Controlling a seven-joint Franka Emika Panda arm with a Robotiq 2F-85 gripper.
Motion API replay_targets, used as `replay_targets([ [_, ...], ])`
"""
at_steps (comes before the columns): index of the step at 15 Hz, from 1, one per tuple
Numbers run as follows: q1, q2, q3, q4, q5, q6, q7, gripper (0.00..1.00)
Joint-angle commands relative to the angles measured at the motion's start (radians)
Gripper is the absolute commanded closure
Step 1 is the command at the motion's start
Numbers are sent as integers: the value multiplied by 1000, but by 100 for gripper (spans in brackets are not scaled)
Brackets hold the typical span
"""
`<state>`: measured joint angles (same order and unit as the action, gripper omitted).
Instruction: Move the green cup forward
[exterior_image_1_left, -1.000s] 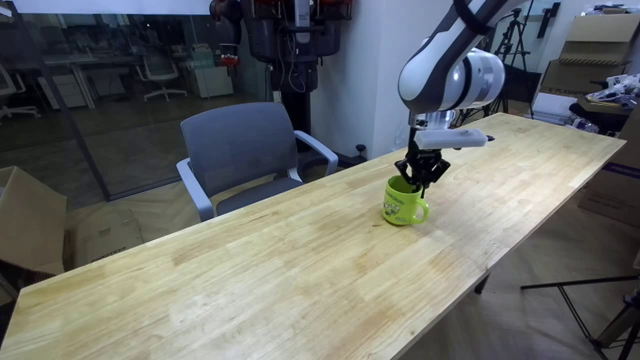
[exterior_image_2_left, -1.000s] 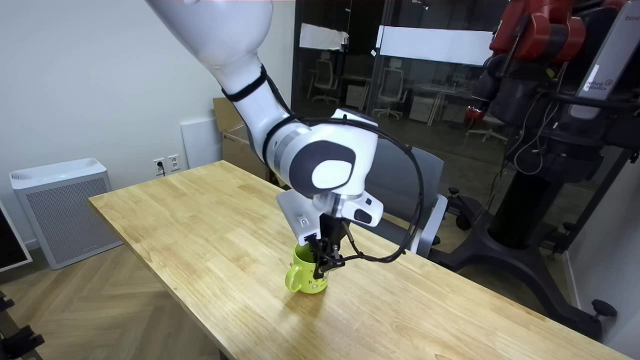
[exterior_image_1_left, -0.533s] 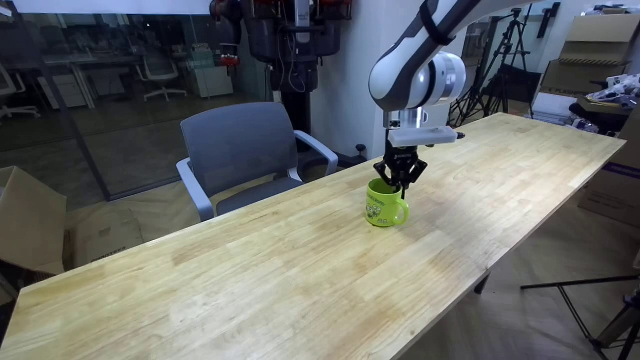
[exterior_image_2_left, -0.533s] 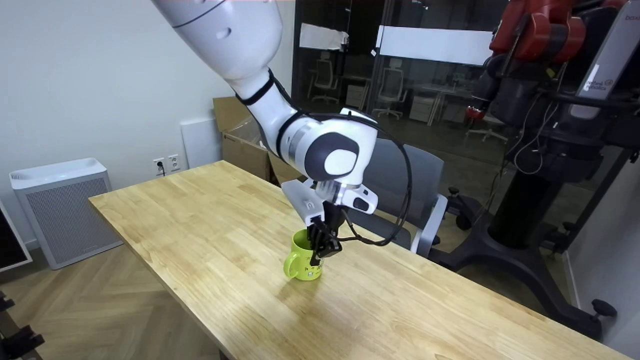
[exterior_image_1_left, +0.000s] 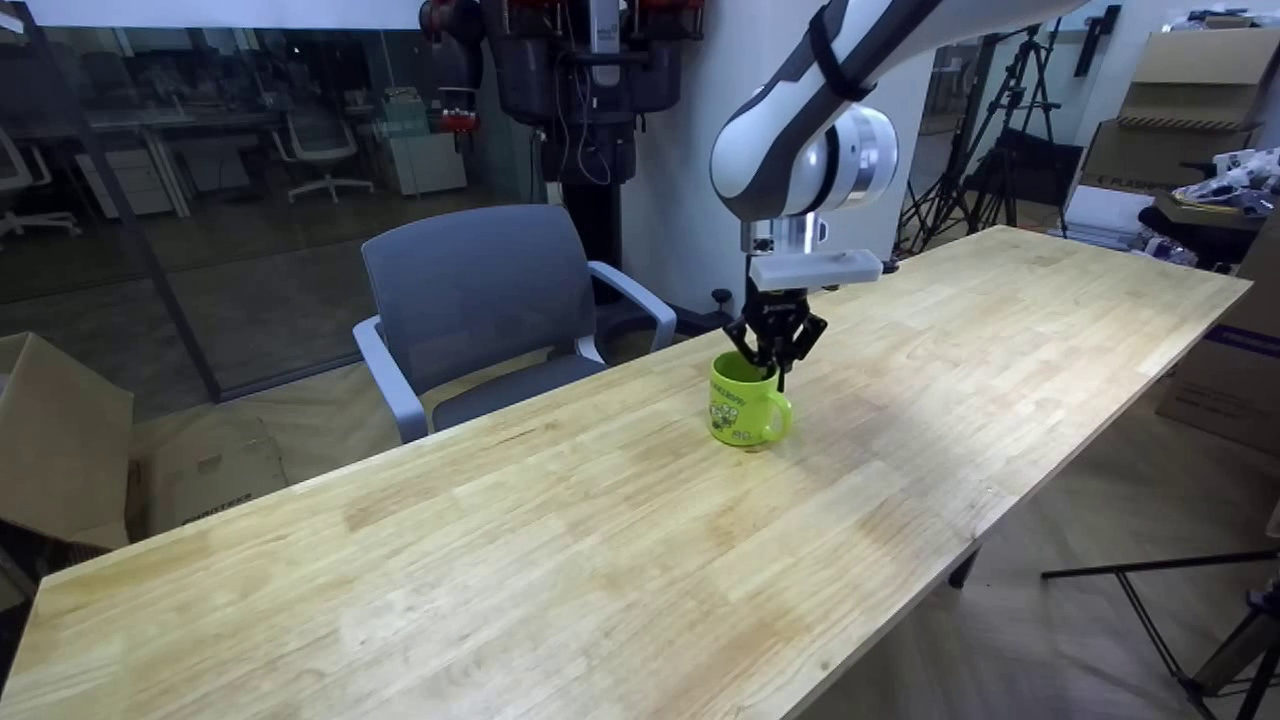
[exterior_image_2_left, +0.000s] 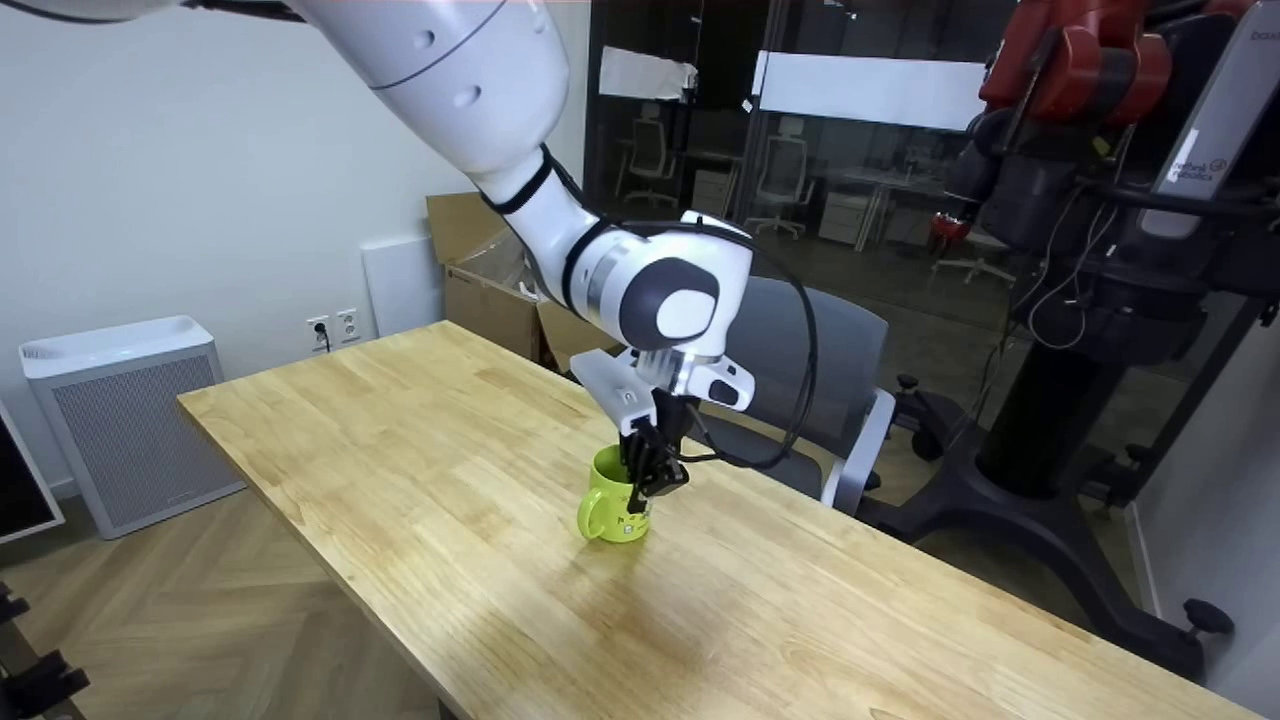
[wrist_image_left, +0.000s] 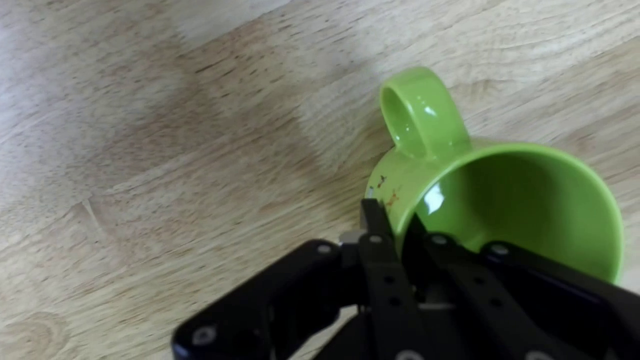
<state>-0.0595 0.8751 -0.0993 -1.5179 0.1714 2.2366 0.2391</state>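
Observation:
The green cup (exterior_image_1_left: 740, 412) is upright at the wooden table, with its loop handle toward the table's near long edge in this exterior view. It also shows in an exterior view (exterior_image_2_left: 608, 512) and, from above, in the wrist view (wrist_image_left: 515, 200). My gripper (exterior_image_1_left: 774, 378) is shut on the cup's wall beside the handle, pointing down. In the wrist view, one finger of the gripper (wrist_image_left: 398, 220) is outside the wall and one is inside the cup. The inner fingertip is partly hidden. I cannot tell whether the cup's base touches the table or hangs just above it.
The long wooden table (exterior_image_1_left: 480, 560) lies under the arm. A grey chair (exterior_image_1_left: 490, 300) stands against its far side, and a dark robot with red parts (exterior_image_2_left: 1060, 300) stands behind. Cardboard boxes (exterior_image_2_left: 490, 310) are past the table's far end.
The arm and the cup in its grip have moved together along the table, leftward in an exterior view and away from the camera in an exterior view. The grip looks the same.

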Motion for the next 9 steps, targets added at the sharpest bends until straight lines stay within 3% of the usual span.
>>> replay_targets([
  [1,6,25,-5,68,-16,-43,44,97],
  [4,4,29,-3,78,-14,-51,43,97],
  [5,5,28,-5,78,-15,-53,45,65],
  [6,6,25,-5,74,-14,-49,48,64],
  [9,14,7,-10,61,-20,-41,54,44],
])
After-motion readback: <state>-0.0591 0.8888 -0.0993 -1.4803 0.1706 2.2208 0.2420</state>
